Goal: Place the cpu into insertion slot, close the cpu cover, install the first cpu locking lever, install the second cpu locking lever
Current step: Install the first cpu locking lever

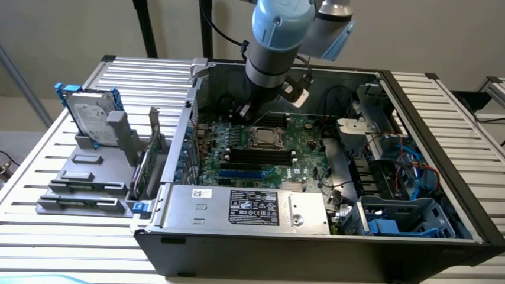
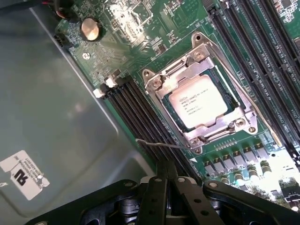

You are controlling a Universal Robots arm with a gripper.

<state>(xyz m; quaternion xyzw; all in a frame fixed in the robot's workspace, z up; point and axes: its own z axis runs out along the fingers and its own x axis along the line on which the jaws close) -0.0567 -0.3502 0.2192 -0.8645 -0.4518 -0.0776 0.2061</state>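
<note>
Claw (image 2: pixel 167 168) fingers are pressed together with nothing pinched between them, their tips just beside a thin wire lever (image 2: pixel 161 144) that juts free from one corner of the socket (image 2: pixel 220 83). A shut claw makes one narrow, blunt point, which I judge suits nudging a wire rather than grasping it. Take the exterior view as a dial centred on that socket and sweep from that view's left. At about nine o'clock, well apart and outside the open computer case (image 1: pixel 316 254), a hard drive (image 1: pixel 88 115) stands in a grey rack, probably parked clear of the work. At about eleven o'clock the claw hangs close over the green board (image 1: pixel 304 163). At the centre the chip (image 2: pixel 199 104) lies flat in the socket, and the silvery cover (image 2: pixel 164 82) lies down around it with the chip's printed face showing through the square opening, so seating and covering look done. Black memory slots (image 1: pixel 261 155) sit just beside the socket at six o'clock, with a labelled grey box (image 1: pixel 252 207) further out on the same line. Blue cables (image 1: pixel 412 157) bunch at about four o'clock, well apart. The free lever looks unlatched; whether the other is hooked I cannot tell.
</note>
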